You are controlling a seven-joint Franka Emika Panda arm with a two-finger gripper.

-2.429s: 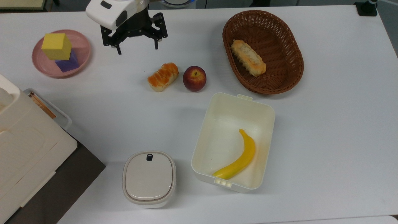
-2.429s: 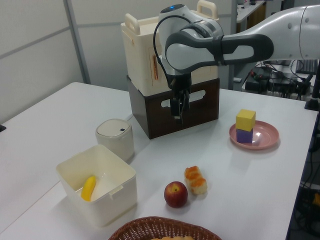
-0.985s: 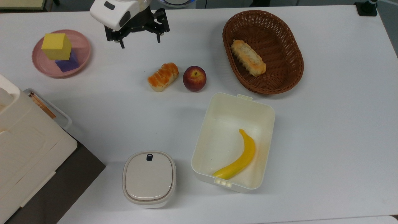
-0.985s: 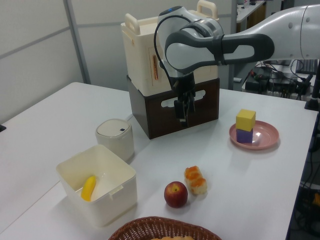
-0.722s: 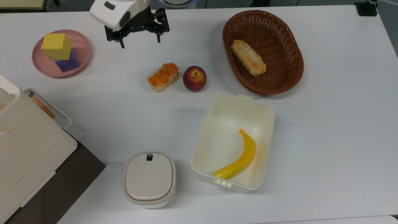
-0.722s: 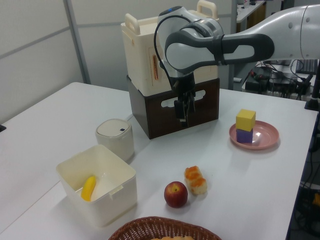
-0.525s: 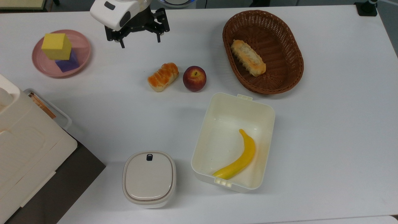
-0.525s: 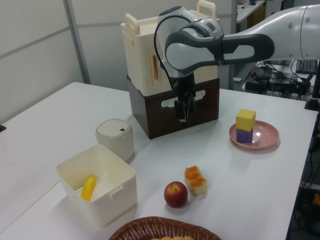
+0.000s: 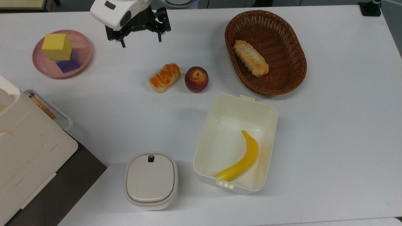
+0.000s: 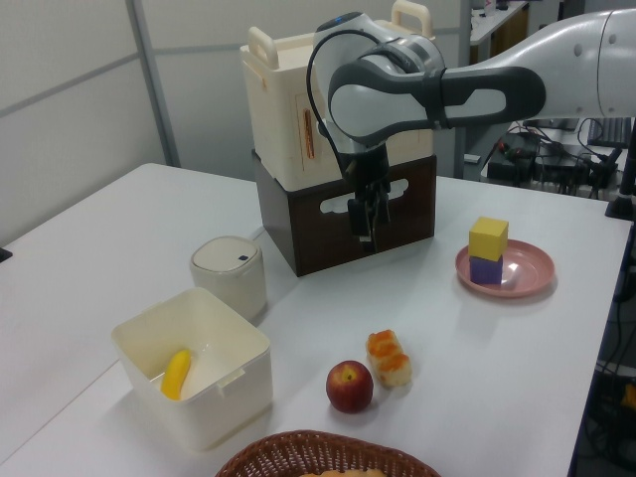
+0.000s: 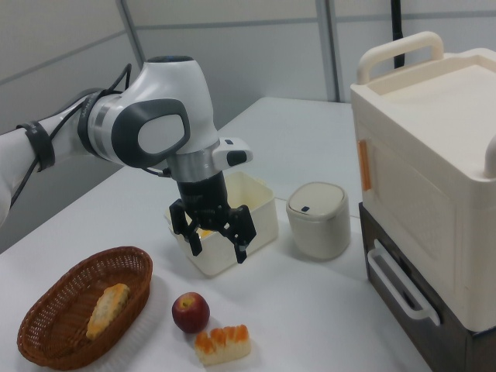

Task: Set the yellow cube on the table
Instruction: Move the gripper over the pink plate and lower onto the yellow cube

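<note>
My spread two-finger gripper [image 9: 139, 42] hovers upper left; I should centre over the yellow foam cube [image 9: 57, 46] atop the purple block [image 9: 69, 63], squarely

The hand [image 9: 140, 40] has moved toward the top view's upper edge

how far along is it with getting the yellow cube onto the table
Nothing looks done yet: the yellow cube sits on the purple cube in the pink plate. The gripper hangs open and empty, off to the top view's right of the plate. Reaching, grasping, lifting and setting down are all left.
</note>
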